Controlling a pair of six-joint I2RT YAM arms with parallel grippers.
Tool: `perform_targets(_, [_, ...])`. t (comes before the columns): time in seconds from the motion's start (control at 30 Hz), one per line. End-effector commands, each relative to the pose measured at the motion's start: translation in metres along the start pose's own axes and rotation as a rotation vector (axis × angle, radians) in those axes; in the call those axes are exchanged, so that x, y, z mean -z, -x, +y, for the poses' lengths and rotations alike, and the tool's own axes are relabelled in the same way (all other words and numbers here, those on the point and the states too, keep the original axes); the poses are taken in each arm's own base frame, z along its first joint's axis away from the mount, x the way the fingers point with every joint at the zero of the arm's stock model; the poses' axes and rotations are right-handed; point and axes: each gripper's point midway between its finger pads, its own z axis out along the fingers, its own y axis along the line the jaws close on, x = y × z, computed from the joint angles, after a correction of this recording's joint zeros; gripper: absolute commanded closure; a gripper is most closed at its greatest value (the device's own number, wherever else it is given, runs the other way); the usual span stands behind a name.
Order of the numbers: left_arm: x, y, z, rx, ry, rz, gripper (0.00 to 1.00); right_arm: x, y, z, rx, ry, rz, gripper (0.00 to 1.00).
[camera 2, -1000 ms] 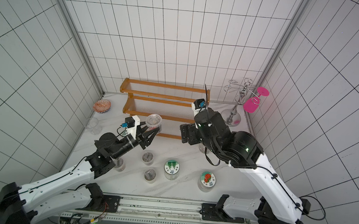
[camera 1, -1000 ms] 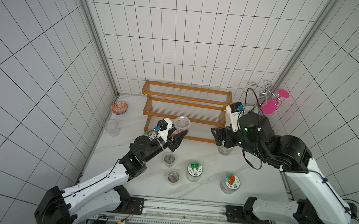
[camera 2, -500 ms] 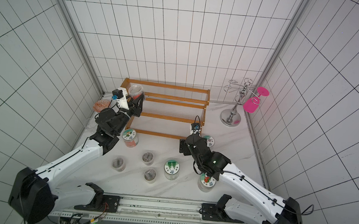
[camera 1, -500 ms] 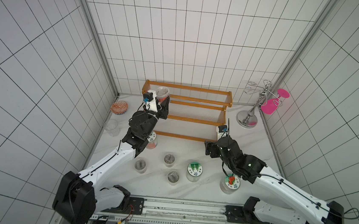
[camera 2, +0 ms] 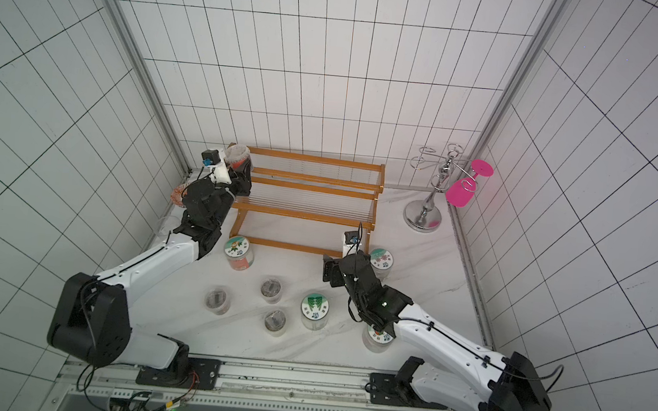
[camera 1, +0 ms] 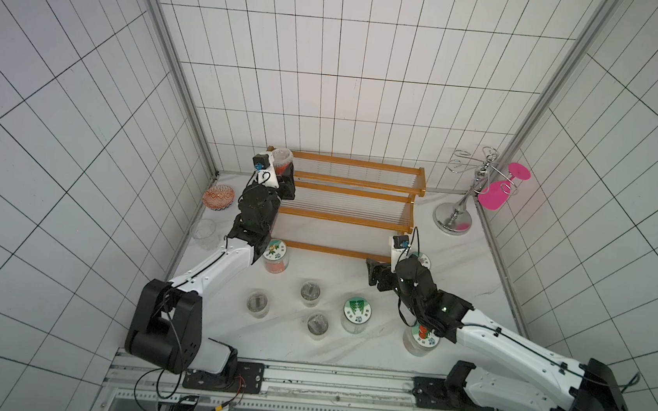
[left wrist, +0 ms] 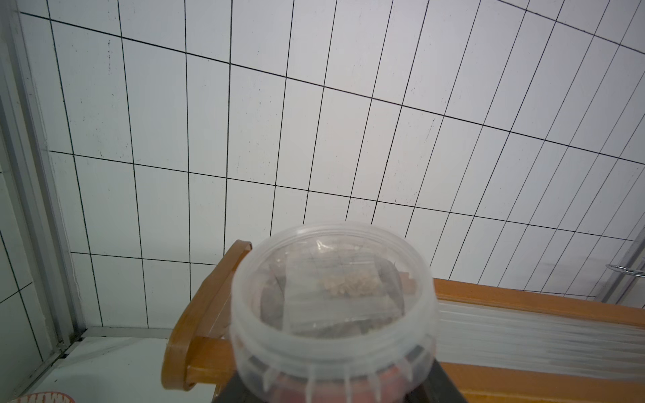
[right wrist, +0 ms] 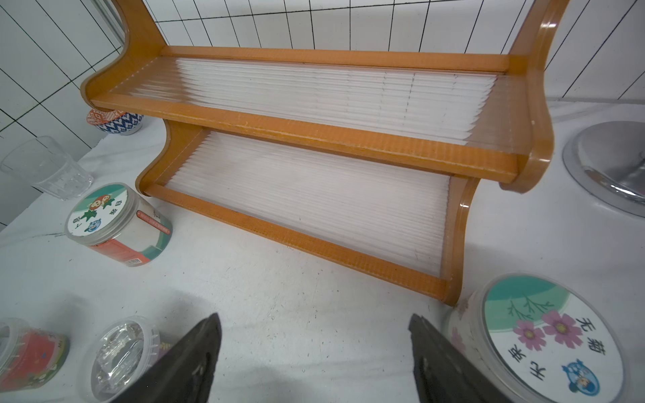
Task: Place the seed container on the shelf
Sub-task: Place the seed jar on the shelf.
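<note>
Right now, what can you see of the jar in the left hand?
The jar is round, clear plastic with a ribbed rim; a lid I cannot make out. Inside: a small clear packet of pale seeds, reddish lower down. It stands upright, gripped low on its sides by the left hand, at the shelf, left end of its top tier, beside the curved side panel. Whether it rests on the rods is hidden.

In the left wrist view the seed container's (left wrist: 333, 314) lower body is out of view, and it hides most of the fingers (left wrist: 441, 387) of the left gripper (camera 1: 283, 174). Whether its base touches the shelf (left wrist: 523, 300), I can't tell. The right arm (camera 1: 444, 310) half-covers a lidded jar (camera 1: 417, 344).
</note>
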Motion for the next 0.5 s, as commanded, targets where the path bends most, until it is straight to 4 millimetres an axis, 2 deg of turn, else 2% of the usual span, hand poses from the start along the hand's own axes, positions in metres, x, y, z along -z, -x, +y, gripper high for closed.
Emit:
perform_targets(0.0, [-0.010,0.007,0.000,-0.032,0.002,-0.015,0.50,-0.002,0.003,-0.005,0.009,-0.020,-0.038,0.13])
perform_targets(0.27, [-0.031,-0.005,0.007,-0.098,0.027,0.035,0.49,-0.009,-0.003,-0.005,0.020,-0.032,-0.016,0.13])
perform_targets(0.47, [-0.041,-0.010,0.023,-0.124,0.075,0.072,0.48,-0.010,-0.003,-0.007,0.019,-0.041,-0.017,0.13])
